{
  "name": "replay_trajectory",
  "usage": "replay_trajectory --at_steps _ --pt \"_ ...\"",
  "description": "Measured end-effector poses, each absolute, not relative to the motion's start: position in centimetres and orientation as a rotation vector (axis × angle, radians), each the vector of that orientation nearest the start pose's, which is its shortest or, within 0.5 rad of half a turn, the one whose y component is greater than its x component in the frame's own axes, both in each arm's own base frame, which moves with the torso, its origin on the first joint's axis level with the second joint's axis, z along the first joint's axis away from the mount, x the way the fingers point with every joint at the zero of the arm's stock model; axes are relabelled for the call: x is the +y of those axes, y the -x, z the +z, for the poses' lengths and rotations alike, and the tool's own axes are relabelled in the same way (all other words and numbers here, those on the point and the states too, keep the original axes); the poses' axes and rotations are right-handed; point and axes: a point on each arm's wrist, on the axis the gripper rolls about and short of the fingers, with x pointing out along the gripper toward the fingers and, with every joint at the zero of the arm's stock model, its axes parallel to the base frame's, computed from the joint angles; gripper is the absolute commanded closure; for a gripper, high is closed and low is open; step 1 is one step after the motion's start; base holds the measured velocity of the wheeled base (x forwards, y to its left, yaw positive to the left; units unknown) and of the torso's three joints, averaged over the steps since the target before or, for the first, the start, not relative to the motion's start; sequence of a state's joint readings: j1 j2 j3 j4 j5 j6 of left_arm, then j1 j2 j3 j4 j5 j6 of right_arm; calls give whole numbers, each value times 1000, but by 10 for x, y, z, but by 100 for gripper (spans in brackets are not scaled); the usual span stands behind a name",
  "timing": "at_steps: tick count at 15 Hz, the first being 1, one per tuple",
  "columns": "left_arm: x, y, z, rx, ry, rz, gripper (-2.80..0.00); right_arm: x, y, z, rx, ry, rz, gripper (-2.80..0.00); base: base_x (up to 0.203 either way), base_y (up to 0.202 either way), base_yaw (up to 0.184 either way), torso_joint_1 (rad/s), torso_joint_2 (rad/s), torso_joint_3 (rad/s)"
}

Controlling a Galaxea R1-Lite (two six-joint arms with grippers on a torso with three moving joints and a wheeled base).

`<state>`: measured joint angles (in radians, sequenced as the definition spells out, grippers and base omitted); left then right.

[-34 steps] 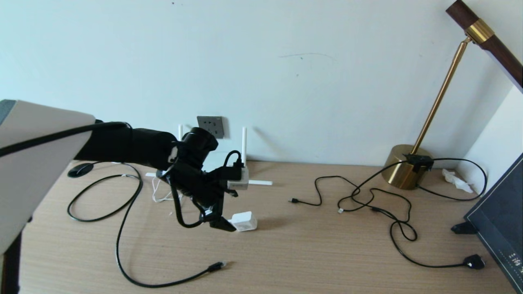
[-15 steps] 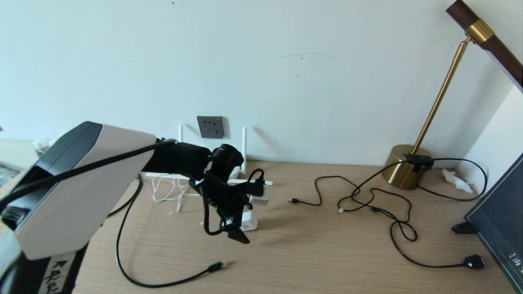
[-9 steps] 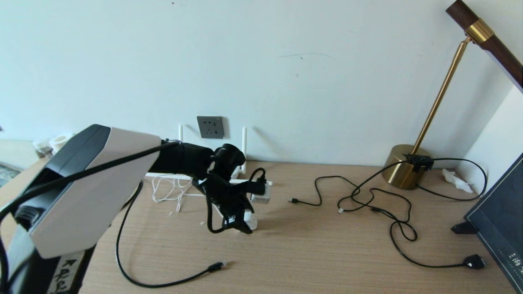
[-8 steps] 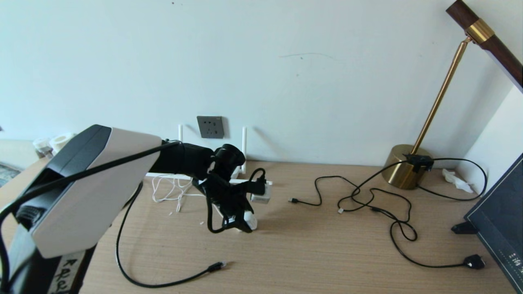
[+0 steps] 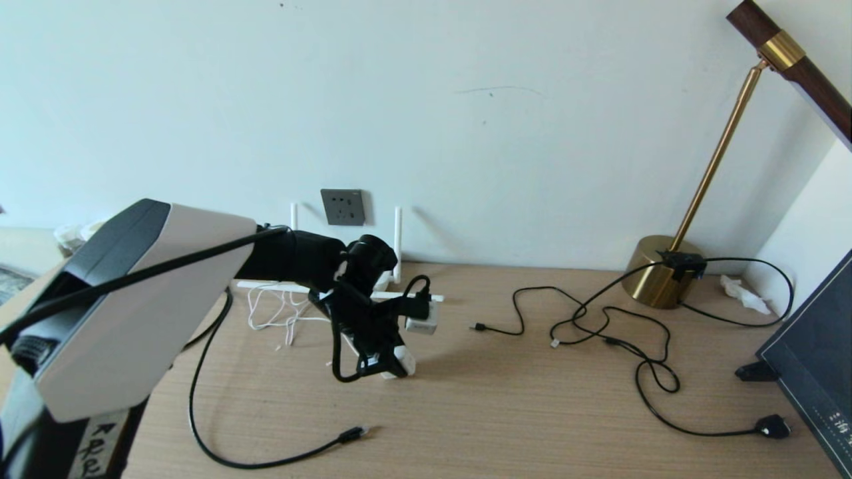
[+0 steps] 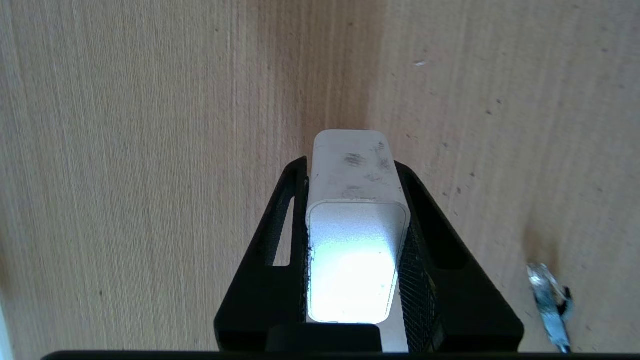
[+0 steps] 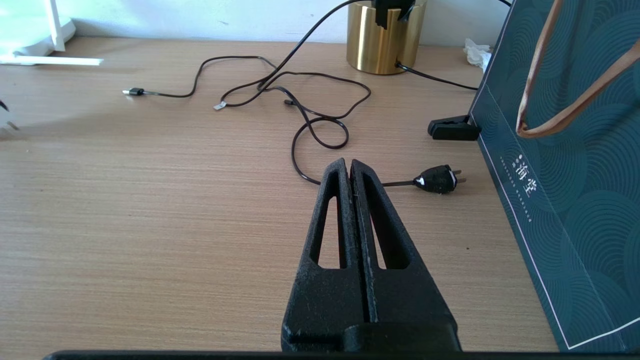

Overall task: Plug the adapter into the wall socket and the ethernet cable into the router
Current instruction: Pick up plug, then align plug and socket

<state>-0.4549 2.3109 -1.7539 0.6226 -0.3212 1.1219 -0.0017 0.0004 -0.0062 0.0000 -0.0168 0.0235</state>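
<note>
The left end effector (image 6: 357, 235) clamps the adapter (image 6: 357, 220) over the desk (image 5: 532, 412), around its middle, well below the wall socket (image 5: 343, 207). Nothing is plugged in yet: the ethernet cable (image 5: 266, 459) lies toward the front edge, apart from the router (image 5: 397, 253). The right end effector (image 7: 352, 172) hangs pinched shut, holding nothing.

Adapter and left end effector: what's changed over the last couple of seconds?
The left end effector swung right and down over the adapter, then closed from wide open onto its sides; the adapter now sits gripped between the fingers. The ethernet cable, wall socket and shut right end effector haven't moved.
</note>
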Motion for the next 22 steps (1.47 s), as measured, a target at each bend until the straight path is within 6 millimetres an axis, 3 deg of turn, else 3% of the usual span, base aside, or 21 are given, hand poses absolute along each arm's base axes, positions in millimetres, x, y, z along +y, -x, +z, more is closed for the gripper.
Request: replay_trajectory --at_steps 5,8,15,22 --pt "-177 -359 121 700 -974 -1289 0 0 23 77 -6 -23 -18 0 0 0 0 0 0 0" --pt "-145 -347 137 658 -782 -1350 0 0 23 77 -6 -23 -18 0 0 0 0 0 0 0" --pt "-60 -261 165 714 -291 -1436 0 0 23 77 -6 -23 -19 0 0 0 0 0 0 0" --pt "-33 -202 156 652 -14 -1457 0 0 23 77 -5 -23 -18 0 0 0 0 0 0 0"
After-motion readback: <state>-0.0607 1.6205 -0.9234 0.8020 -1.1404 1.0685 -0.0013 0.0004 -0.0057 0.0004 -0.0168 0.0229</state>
